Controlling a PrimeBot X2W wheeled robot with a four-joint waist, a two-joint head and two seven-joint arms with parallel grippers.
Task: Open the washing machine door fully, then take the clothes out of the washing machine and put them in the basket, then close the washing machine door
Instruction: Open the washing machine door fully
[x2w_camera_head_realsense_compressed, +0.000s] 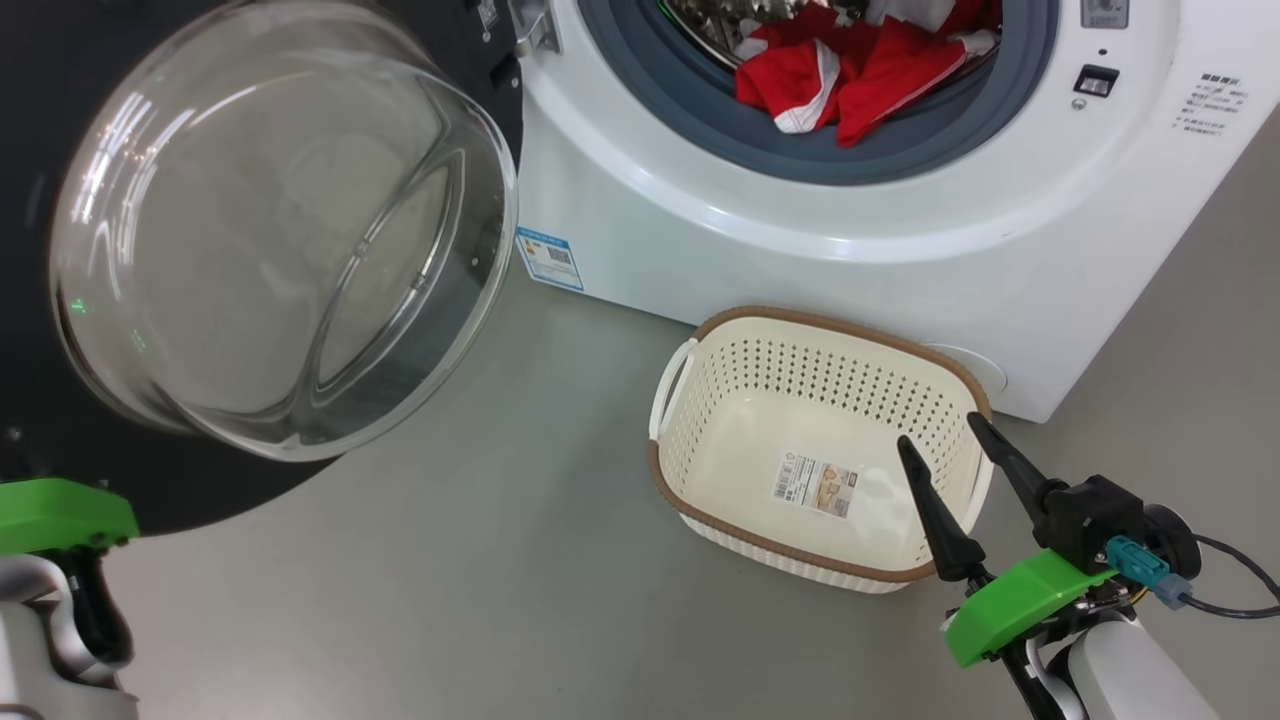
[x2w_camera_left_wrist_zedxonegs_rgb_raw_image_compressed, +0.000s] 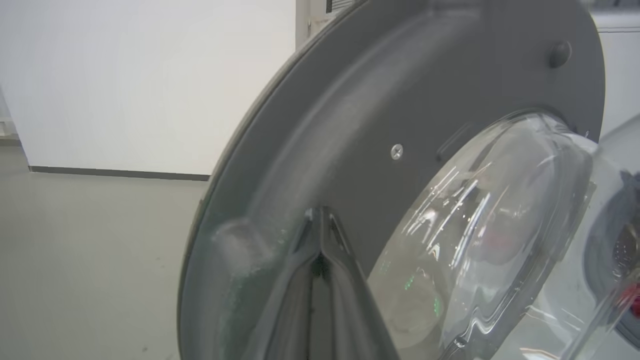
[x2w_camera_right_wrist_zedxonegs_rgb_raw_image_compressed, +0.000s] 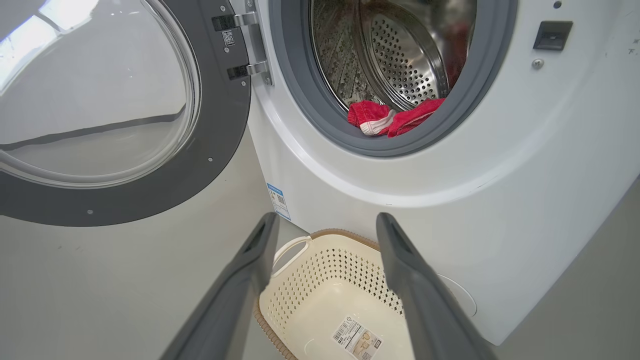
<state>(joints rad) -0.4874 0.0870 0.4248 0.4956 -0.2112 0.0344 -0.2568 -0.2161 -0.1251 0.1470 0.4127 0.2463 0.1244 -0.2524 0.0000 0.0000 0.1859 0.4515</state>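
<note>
Sitting on grey floor (x2w_camera_head_realsense_compressed: 480, 580) is the basket (x2w_camera_head_realsense_compressed: 830, 325); left pincer (x2w_camera_left_wrist_zedxonegs_rgb_raw_image_compressed: 320, 215) closed, right pincer (x2w_camera_head_realsense_compressed: 936, 428) parted.

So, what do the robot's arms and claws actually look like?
The right claw has two long, dark, tapering fingers on a bright green bracket, plus a black block, a teal connector and a thin black cable; its forearm is pale grey-white. The left claw has matching dark fingers.

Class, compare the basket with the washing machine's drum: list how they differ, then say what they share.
The basket is cream plastic; the drum is shiny steel. The basket is empty; the drum holds red clothes. The basket opens upward, the drum sideways. Both have walls full of small holes.
</note>
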